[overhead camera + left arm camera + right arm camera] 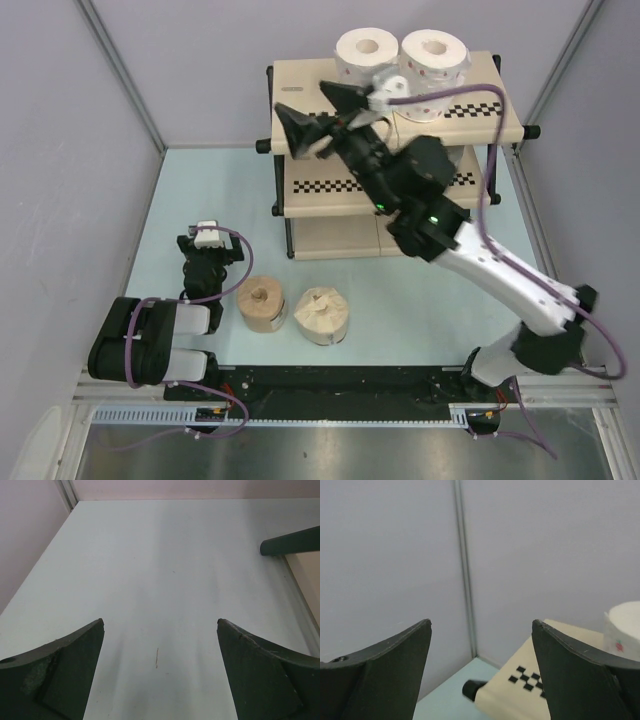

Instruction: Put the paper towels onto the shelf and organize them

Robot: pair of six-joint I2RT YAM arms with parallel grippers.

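Observation:
The shelf [300, 75] stands at the back of the table. Two white rolls with red dots [364, 52] [434, 56] sit side by side on its top tier. A tan-brown roll [262, 303] and a cream roll [321, 315] stand on the table in front. The grey and green rolls are hidden. My right gripper [300, 97] is open and empty, held above the left end of the top tier. Its wrist view [481, 622] shows the shelf corner [530, 690] and one white roll [625, 627]. My left gripper [207, 250] is open and empty, low over the table [160, 621], left of the tan-brown roll.
Grey walls close in the back and sides, with a corner post [464, 570]. The right arm [480, 260] crosses over the shelf's middle and lower tiers and partly hides them. A dark bar of the shelf frame [290, 542] shows in the left wrist view.

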